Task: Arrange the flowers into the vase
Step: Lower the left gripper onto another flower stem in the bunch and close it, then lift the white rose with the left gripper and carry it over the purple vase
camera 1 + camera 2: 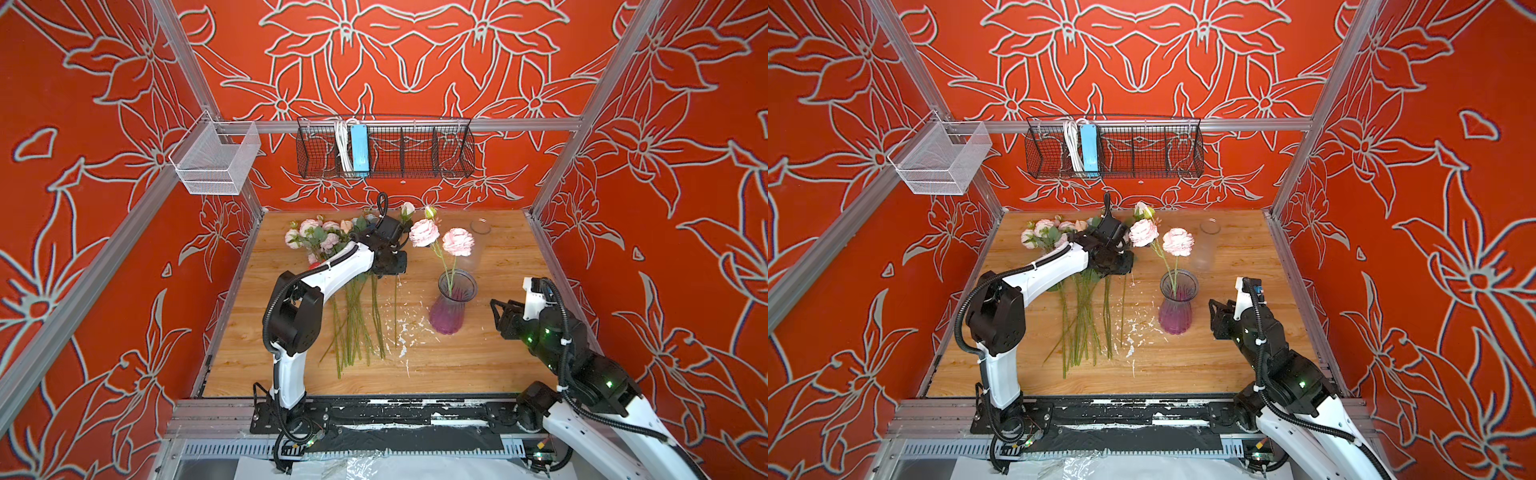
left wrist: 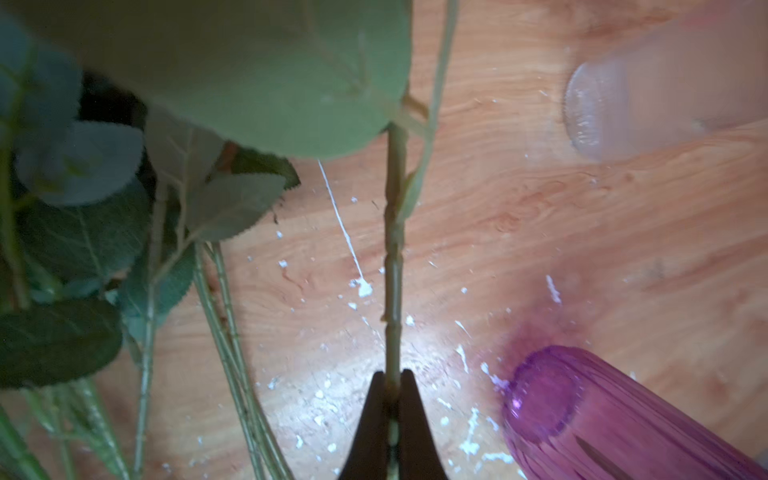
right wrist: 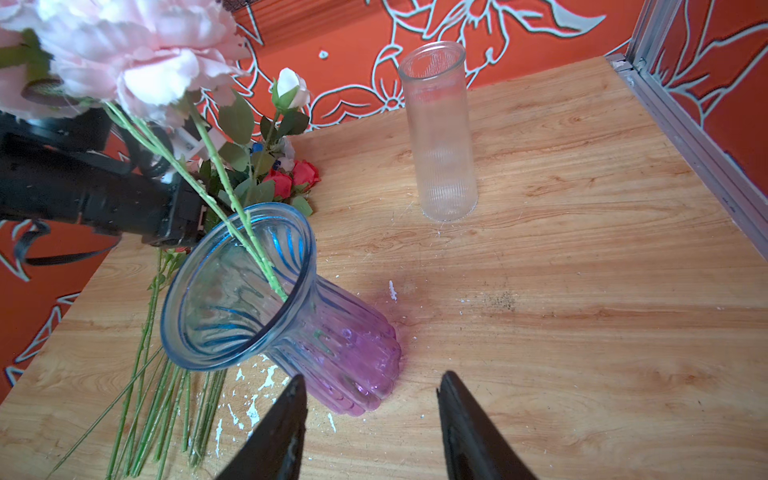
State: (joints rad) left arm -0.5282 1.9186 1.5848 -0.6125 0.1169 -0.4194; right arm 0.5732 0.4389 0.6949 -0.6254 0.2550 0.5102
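Your left gripper [image 2: 392,376] is clamped on one green stem [image 2: 394,270] above the flower pile [image 1: 357,316] on the wooden table [image 1: 478,365], your right gripper [image 3: 372,376] hangs with jaws apart just beside the purple vase [image 1: 451,307] holding two pink blooms [image 1: 457,242], with a clear ribbed glass cylinder [image 1: 478,245] behind it.

We record white shells on the left arm [image 1: 345,268] and right arm [image 1: 590,449], with black joints [image 1: 296,320]. Black ribbed conduit [image 1: 270,307] runs along each, cinched by white ties [image 1: 563,341]. Green lights [image 1: 547,331] show on the right. The fingers [image 3: 282,428] are black and tapered.
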